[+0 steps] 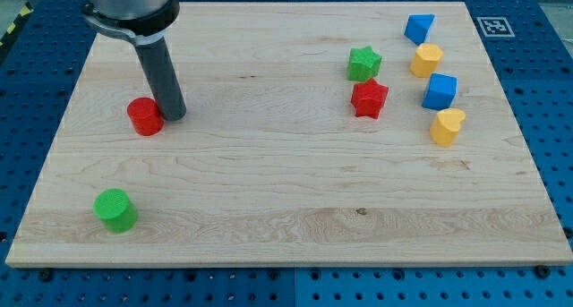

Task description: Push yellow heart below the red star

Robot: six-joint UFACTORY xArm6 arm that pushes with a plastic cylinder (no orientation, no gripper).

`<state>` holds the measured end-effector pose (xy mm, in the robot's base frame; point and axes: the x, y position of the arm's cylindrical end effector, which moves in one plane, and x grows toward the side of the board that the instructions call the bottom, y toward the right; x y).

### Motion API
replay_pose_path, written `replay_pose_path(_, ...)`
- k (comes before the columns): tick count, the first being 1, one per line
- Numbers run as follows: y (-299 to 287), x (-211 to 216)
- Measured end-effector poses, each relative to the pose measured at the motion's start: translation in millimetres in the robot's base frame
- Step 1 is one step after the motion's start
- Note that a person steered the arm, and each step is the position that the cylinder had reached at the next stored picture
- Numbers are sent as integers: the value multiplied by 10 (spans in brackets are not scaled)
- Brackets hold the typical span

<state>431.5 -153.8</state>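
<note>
- Camera view: wooden board [269,200] fills most of the frame, on a blue pegboard table [546,92].
- Dark rod comes down from the view's top left; my tip [175,116] rests on the board, touching or just beside the right side of the red cylinder [144,116]. No jaws on it, a plain rod holding nothing.
- Green cylinder [115,209] sits alone near the view's bottom left, well apart from the tip.
- Red star [369,99] right of centre, green star [364,63] just above it, nearly touching.
- Blue cube [439,91] to the right of the red star; another blue block [418,28], shape unclear, near the top right.
- Yellow block [427,60], roughly hexagonal, between the two blue ones.
- Yellow heart [447,126] just below the blue cube, right of and slightly lower than the red star, not below it. Well apart from my tip, far across the board on the view's right.
</note>
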Motion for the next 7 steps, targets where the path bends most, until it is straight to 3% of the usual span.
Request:
replay_pose_path(2,1196,705)
replay_pose_path(6,4529,760)
replay_pose_path(7,4612,391)
